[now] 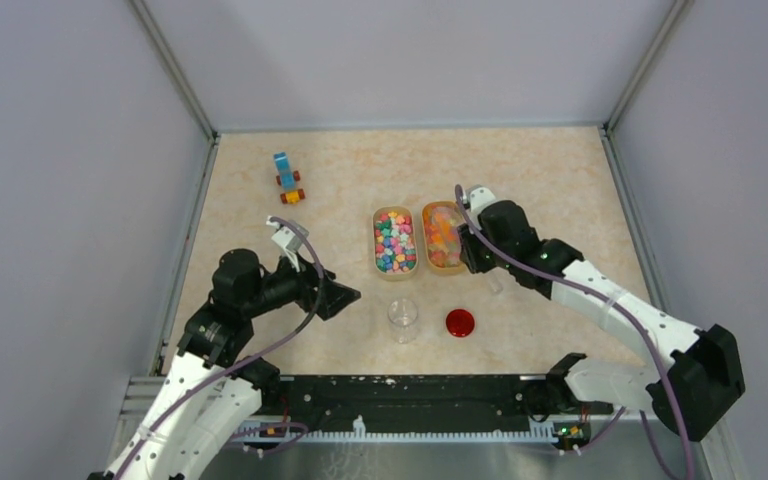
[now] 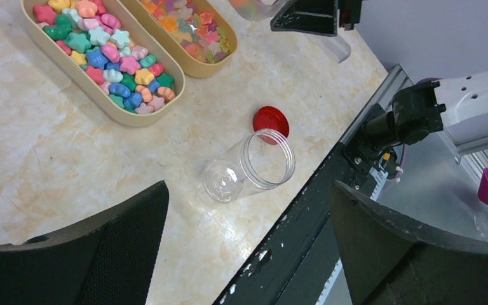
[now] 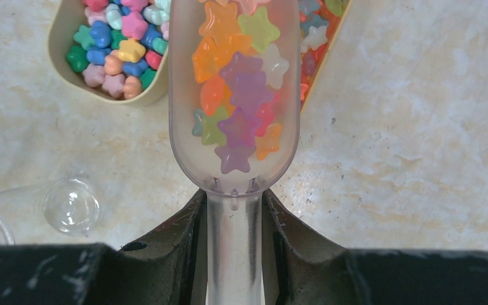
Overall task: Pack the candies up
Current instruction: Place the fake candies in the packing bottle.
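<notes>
The candies fill two beige oval trays: opaque pieces (image 1: pixel 395 243) in the left tray (image 1: pixel 376 240), translucent stars (image 1: pixel 444 240) in the right tray (image 1: pixel 425 235). My right gripper (image 3: pixel 233 210) is shut on the handle of a clear scoop (image 3: pixel 184 95). The scoop's bowl holds several star candies (image 3: pixel 238 95) and hangs over the near end of the right tray. A clear jar (image 1: pixel 403 319) stands upright without a lid near the front edge. My left gripper (image 2: pixel 248 254) is wide open, left of the jar (image 2: pixel 249 166), with nothing between its fingers.
A round red lid (image 1: pixel 459 322) lies flat just right of the jar. A blue-and-orange toy block vehicle (image 1: pixel 287 178) sits at the back left. The black front rail (image 1: pixel 410 395) runs along the table's near edge.
</notes>
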Robot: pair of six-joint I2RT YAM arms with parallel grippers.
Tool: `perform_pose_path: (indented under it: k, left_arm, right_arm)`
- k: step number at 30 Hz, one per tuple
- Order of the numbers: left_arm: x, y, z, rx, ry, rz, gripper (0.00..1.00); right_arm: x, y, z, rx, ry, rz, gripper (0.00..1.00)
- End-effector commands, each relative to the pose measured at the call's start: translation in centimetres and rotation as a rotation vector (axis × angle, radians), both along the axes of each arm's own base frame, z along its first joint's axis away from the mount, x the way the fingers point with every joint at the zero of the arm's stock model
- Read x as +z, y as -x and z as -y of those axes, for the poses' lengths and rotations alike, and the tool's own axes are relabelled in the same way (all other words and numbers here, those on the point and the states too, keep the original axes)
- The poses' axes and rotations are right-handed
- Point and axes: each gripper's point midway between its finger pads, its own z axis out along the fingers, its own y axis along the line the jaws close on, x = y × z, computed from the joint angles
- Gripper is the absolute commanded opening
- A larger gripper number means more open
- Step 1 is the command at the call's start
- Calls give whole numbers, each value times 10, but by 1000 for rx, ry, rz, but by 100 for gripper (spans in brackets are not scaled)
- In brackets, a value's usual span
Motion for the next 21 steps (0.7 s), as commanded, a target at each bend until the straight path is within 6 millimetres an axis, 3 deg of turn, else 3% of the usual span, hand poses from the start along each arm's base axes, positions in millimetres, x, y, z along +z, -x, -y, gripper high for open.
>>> perform_pose_path:
  k: [1,7,12,21]
  left_arm:
    - [12,-9,0,10,-8,59,99]
    - [18,-22,-4,58,-37,90,99]
    - [4,-26,-5,82,-32,77,99]
    - [8,-27,-14,142,-33,103,99]
  right_arm:
    - [37,8,-11,110,-41,92,0]
    - [64,30,-21,253,-9,141,0]
    - [84,56,-34,410,43,155,0]
    - [86,96,-40,675,176,165,0]
